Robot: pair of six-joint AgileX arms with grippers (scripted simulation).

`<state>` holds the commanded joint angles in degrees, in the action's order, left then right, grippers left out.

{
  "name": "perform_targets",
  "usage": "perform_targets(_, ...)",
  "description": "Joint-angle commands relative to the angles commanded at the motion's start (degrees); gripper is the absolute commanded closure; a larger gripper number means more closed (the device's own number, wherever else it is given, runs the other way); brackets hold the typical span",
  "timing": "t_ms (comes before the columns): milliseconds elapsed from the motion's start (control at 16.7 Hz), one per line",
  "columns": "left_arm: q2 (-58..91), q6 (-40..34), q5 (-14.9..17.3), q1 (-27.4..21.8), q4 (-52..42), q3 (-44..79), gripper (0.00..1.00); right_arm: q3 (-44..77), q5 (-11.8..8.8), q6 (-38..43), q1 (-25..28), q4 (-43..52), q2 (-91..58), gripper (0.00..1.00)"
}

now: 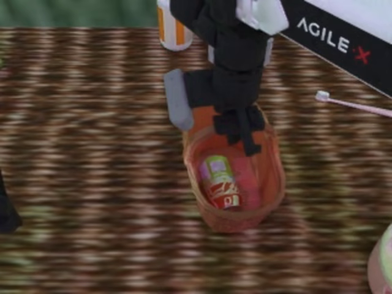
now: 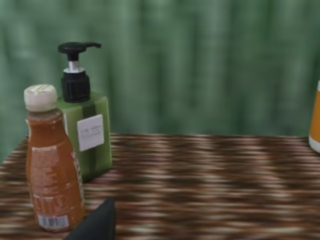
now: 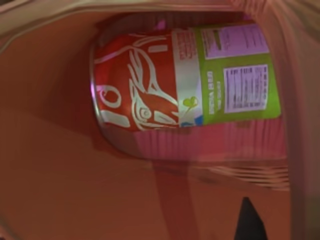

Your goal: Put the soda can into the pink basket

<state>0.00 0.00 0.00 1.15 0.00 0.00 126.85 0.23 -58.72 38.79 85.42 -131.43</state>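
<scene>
Soda can (image 1: 222, 182) lies on its side inside the pink basket (image 1: 269, 202), near its left wall, while my right gripper (image 1: 240, 131) hangs empty, fingers apart, above the far rim.

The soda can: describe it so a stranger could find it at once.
Find the pink basket near the middle of the table, under the right arm's pincer. The soda can lies on its side inside it. It is red and lime green; the bottle behind the basket is white with orange stripes.
</scene>
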Motion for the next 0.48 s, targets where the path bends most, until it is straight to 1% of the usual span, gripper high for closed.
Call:
perform_targets(120,0.0,0.0,0.0,0.0,0.0,0.0,0.00,2.2,0.0,-0.5,-0.3,2.2,-0.2,1.00)
perform_targets(360,0.0,0.0,0.0,0.0,0.0,0.0,0.00,10.4,0.0,-1.7,-1.3,10.1,-0.4,1.00)
perform_targets(480,0.0,0.0,0.0,0.0,0.0,0.0,0.00,11.9,0.0,-2.0,-1.5,11.7,-0.2,1.00)
